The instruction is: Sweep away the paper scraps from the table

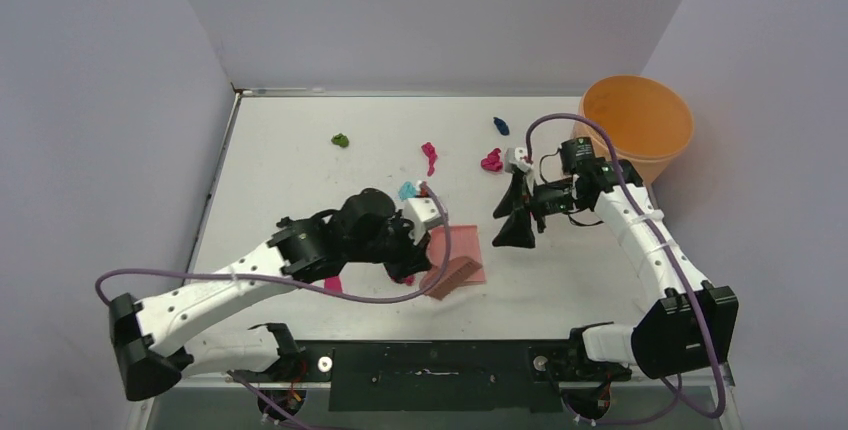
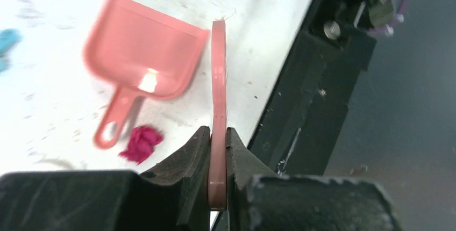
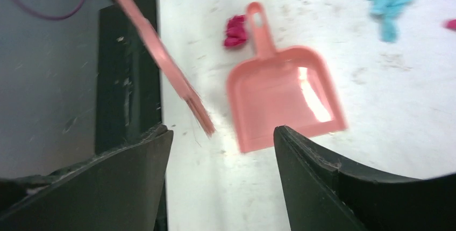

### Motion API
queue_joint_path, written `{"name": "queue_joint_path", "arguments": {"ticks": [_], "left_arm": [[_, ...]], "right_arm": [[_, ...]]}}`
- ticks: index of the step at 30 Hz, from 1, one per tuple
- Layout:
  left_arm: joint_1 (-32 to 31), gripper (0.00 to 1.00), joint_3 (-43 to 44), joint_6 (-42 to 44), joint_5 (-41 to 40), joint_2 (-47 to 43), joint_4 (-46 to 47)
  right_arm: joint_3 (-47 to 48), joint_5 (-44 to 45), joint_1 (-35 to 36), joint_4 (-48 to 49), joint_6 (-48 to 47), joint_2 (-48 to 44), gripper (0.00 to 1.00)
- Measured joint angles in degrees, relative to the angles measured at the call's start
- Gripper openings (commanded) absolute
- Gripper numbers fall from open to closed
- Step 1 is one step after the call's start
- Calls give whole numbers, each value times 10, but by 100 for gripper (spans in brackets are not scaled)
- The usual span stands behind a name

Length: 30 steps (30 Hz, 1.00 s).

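The paper scraps (image 1: 430,157) lay scattered on the white table (image 1: 300,190). A magenta wad (image 2: 141,143) sat just beside the pink dustpan's (image 2: 145,59) handle, a cyan scrap (image 1: 407,190) lay near the dustpan's far side, and a green scrap (image 1: 340,140) and a dark blue scrap (image 1: 501,126) lay well beyond it. None was in either claw. The left gripper (image 2: 218,139), close to the magenta wad, was pinched on the flat handle of the pink hand brush (image 2: 218,80) beside the dustpan. The right gripper (image 3: 223,134) hung to the dustpan's right with its jaws spread and empty.
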Motion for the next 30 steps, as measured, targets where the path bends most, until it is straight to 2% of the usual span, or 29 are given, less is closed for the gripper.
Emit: {"name": "queue_joint_path", "arguments": {"ticks": [2,4,6,9,11,15,18,26,30], "left_arm": [[1,0,-15,-20,-53,-63,-7],[2,0,-23,-42,-120,-130,-9],[3,0,-32,-71,-201,-195,-9],[3,0,-66,-127,-334,-282,-11],[3,0,-97,-155,-415,-329,-16],[3,0,-166,-193,-553,-374,-32],[3,0,-190,-213,-618,-381,-60],[3,0,-194,-231,-740,-432,-71],[4,0,-197,-231,-768,-441,-71]], "right_arm": [[5,19,-9,88,99,-10,74],[-16,75,9,180,189,-32,74],[-50,150,54,261,261,-59,69],[-75,241,134,330,336,-69,52],[-72,284,173,369,375,-44,52],[-47,367,197,410,442,40,56],[-21,424,216,421,485,98,60],[24,471,272,433,588,208,52],[31,509,278,430,638,238,53]]}}
